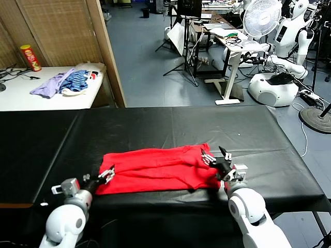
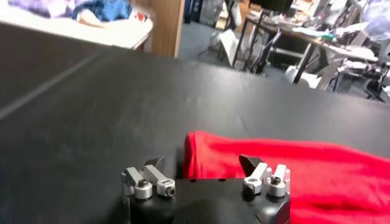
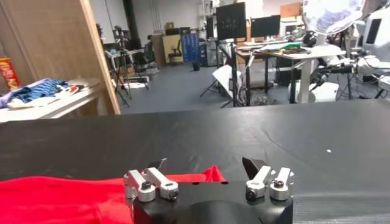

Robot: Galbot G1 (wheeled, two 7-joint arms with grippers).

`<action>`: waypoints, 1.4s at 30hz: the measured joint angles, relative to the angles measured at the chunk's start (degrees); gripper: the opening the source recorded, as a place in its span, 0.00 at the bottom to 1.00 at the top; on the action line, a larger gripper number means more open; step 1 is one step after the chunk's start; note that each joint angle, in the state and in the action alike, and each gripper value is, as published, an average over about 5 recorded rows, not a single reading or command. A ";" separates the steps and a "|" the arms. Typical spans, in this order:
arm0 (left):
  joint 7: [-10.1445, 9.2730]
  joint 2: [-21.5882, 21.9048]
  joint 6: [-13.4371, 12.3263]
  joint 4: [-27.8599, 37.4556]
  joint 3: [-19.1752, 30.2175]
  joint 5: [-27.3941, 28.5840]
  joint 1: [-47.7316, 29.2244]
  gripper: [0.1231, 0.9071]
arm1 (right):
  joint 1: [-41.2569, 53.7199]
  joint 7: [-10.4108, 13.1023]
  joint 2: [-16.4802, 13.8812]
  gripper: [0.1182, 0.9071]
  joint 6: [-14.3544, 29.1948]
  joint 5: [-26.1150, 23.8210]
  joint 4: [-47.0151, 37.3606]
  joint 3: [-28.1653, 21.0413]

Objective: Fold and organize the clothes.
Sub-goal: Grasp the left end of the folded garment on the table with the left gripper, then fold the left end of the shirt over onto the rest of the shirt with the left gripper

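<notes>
Red T-shirt (image 1: pixel 158 170) lies folded into long flat band across near half of black table (image 1: pixel 170 124). Left gripper (image 1: pixel 107 174) at shirt's left end, jaws apart, holding nothing. Right gripper (image 1: pixel 214 155) at shirt's right end, jaws apart, empty.

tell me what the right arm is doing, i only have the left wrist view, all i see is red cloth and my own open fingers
Observer: The right gripper is open at the other end of the red T-shirt, holding nothing.
Operator: is the shirt flat
Observer: It lies as a long folded band across the black table, between the right gripper and the left gripper.
Operator: anything else nearby
Observer: A heap of lilac and striped garments on a white side table, far left.
</notes>
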 joint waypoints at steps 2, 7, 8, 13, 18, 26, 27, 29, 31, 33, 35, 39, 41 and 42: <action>0.12 -0.69 -0.27 -0.08 0.00 0.30 0.21 0.69 | -0.13 0.00 -0.02 0.86 0.08 -0.02 0.39 0.02; 0.34 -2.08 -0.83 0.13 0.15 2.64 0.02 0.33 | -0.73 0.00 0.06 0.86 0.00 -0.04 1.51 0.05; 0.49 -2.15 -1.03 0.27 0.18 3.51 -0.06 0.26 | -0.88 0.03 0.10 0.86 -0.07 -0.04 1.78 0.08; 2.33 -1.27 -2.40 0.46 0.10 10.52 -0.02 0.03 | -1.84 1.65 0.57 0.86 -1.35 -0.25 3.30 0.76; 3.40 2.84 -2.73 -0.43 -1.73 17.66 1.02 0.04 | -3.20 2.65 0.97 0.86 -2.03 -0.29 5.06 1.94; 2.95 13.07 -2.37 -1.59 -6.41 21.65 2.43 0.03 | -4.68 2.96 2.08 0.86 -2.38 -0.54 6.68 2.09; 2.60 13.51 -1.92 -2.12 -6.32 21.41 2.31 0.03 | -4.81 3.05 2.29 0.86 -2.43 -0.72 6.80 1.98; 1.59 13.68 -0.80 -3.47 -5.56 20.02 1.92 0.03 | -5.08 3.19 2.64 0.86 -2.51 -1.15 7.06 1.81; 0.38 12.99 0.50 -5.15 -4.02 17.53 1.44 0.03 | -5.38 3.35 2.93 0.86 -2.56 -1.66 7.33 1.77; -0.97 11.54 2.13 -7.00 -1.78 14.31 0.84 0.03 | -5.73 3.51 3.15 0.86 -2.58 -2.20 7.49 1.83; -2.19 9.67 3.64 -8.63 0.95 11.13 0.15 0.03 | -6.21 3.61 3.38 0.86 -2.59 -2.83 7.57 1.96; -4.82 5.33 5.25 -10.37 7.35 4.65 -1.76 0.03 | -7.19 3.66 3.75 0.86 -2.56 -4.13 7.62 2.32; -5.77 3.15 5.35 -10.48 10.38 2.41 -2.98 0.03 | -7.55 3.67 3.94 0.86 -2.55 -4.59 7.66 2.52; -6.11 2.10 5.35 -10.40 11.75 1.70 -3.65 0.03 | -7.71 3.68 4.04 0.86 -2.56 -4.75 7.70 2.60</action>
